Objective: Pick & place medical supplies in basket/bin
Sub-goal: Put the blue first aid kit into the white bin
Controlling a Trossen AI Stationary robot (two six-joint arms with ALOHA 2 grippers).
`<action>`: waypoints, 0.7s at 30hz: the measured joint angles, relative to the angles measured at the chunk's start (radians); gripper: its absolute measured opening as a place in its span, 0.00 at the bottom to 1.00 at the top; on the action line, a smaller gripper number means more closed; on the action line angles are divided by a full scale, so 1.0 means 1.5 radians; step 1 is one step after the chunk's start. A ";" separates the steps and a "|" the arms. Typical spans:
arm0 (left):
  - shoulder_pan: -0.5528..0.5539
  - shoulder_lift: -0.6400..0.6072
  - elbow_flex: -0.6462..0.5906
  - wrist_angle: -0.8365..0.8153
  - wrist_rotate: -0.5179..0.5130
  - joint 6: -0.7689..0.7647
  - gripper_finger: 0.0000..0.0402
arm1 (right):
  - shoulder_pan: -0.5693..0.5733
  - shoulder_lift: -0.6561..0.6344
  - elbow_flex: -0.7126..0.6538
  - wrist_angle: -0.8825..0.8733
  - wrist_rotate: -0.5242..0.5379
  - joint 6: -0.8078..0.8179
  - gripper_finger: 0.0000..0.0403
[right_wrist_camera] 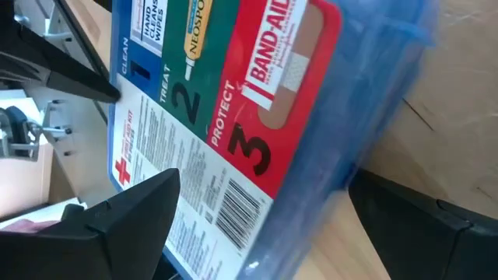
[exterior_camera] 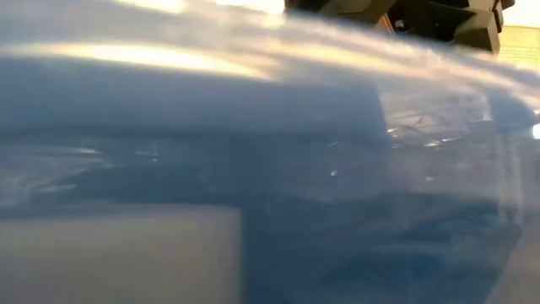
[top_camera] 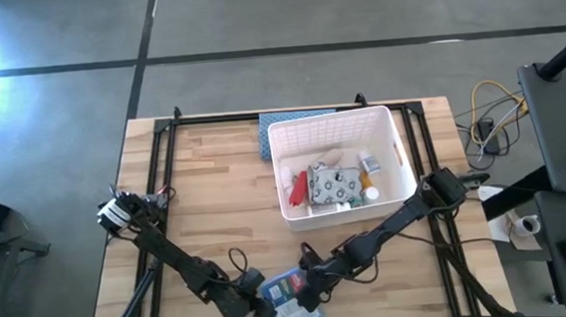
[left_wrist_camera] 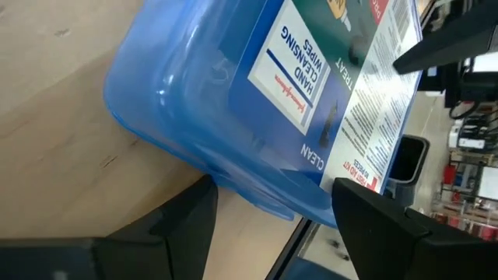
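Saw a pale wooden bench (top_camera: 215,183) on a grey concrete floor, with a tangle of cables (top_camera: 489,109) off past 3 o'clock. Found the white slotted bin (top_camera: 332,122) sitting from bench centre out toward 1 o'clock, and a blue-grey mat (top_camera: 264,135) poking out from behind its 10 o'clock corner. Spotted a grey patterned pouch (top_camera: 331,185) in the middle of the bin, a red tube (top_camera: 297,185) just beside it on the 9 o'clock side, and a white pill bottle (top_camera: 367,162) over toward 3 o'clock. Couldn't make out the other bits in there.

Found the blue first-aid box (top_camera: 291,300) way down at 6 o'clock, right at the bench's near edge, well apart from the bin. Caught the left gripper (top_camera: 255,292) on its 9 o'clock side, fingers (left_wrist_camera: 183,214) pressed in on one end of the box from both sides, so holding it by the look of things. Caught the right gripper (top_camera: 309,282) at the box's 2 o'clock corner, fingers (right_wrist_camera: 132,210) spread wide either side of it and not clamping. Got little from the low view except blue plastic filling most of it.
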 joint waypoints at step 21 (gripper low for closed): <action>0.005 0.035 0.005 0.053 -0.009 -0.020 0.57 | -0.002 0.001 0.018 0.001 -0.001 -0.008 0.82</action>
